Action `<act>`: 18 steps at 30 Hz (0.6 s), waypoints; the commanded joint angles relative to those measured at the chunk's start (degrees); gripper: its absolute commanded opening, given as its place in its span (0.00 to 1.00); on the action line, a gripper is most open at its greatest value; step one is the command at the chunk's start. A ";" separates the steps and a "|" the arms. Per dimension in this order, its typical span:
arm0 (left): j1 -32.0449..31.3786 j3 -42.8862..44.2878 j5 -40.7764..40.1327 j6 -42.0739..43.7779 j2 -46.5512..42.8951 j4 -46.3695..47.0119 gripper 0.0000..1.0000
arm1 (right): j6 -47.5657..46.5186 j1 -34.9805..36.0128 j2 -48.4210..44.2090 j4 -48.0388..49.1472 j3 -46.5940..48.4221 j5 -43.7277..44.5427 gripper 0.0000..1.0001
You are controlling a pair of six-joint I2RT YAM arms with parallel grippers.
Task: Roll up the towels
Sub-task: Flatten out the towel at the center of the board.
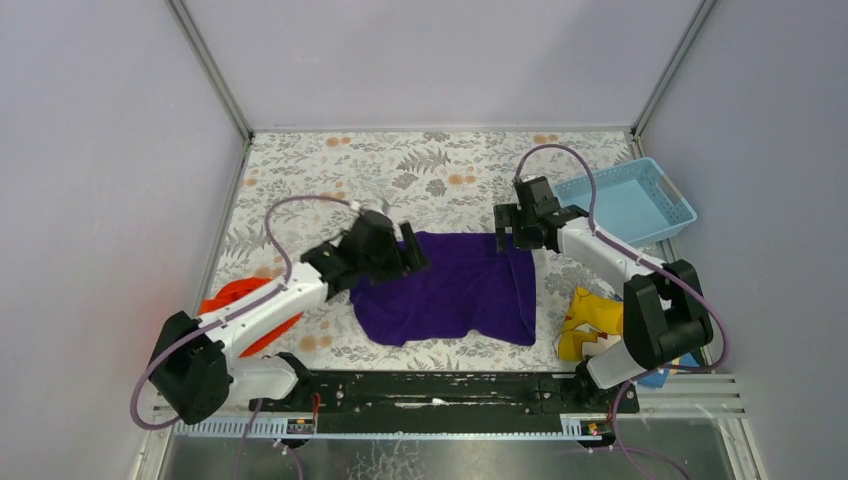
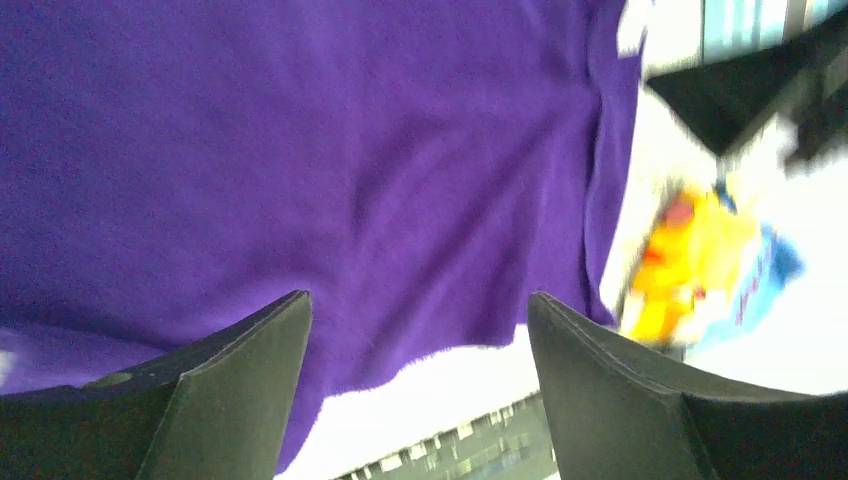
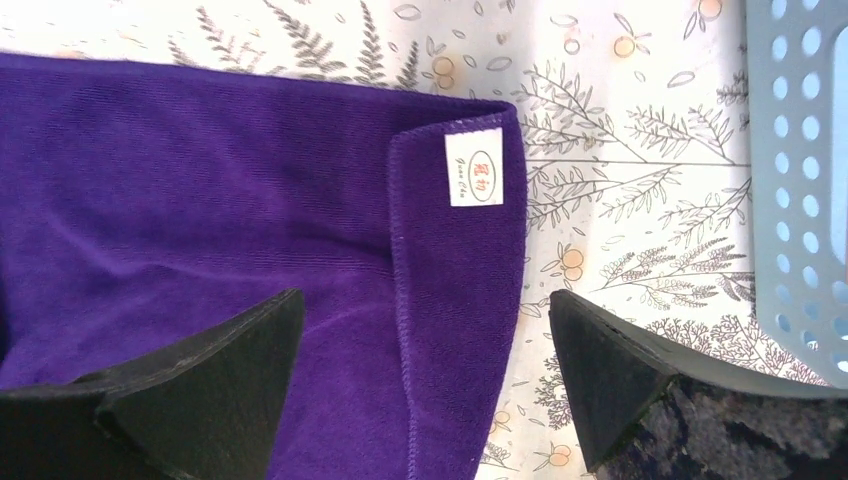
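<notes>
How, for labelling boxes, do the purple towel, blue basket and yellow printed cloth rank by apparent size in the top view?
Largest to smallest: purple towel; blue basket; yellow printed cloth, partly hidden by the right arm.

L fingers [image 2: 230,390] spread over purple towel [image 2: 300,150] — blurry yellow cloth [image 2: 690,260] nearby.

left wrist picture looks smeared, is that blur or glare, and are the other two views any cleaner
Left wrist: blurred, the printed cloth smeared and the table blown out white. Right wrist: sharp, the purple towel shows its stitching and white label clearly. Top external: even light, no glare.
</notes>
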 commanded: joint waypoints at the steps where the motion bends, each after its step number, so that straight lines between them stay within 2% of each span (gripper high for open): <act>1: 12.23 3.05 -4.10 10.27 1.21 -5.59 0.78 | -2.57 0.26 -4.41 -0.39 0.11 -2.82 1.00; 7: 24.26 8.05 -5.89 19.54 10.90 -7.76 0.70 | -2.95 0.26 -4.73 -2.01 0.93 -3.07 0.99; 10: 29.43 9.81 -3.75 22.40 15.68 -7.97 0.64 | -2.68 0.26 -5.08 -1.61 0.60 -4.21 0.98; 18: 31.69 15.22 -3.14 27.12 25.71 -10.84 0.51 | -2.36 0.26 -5.92 -0.26 -0.99 -5.89 0.98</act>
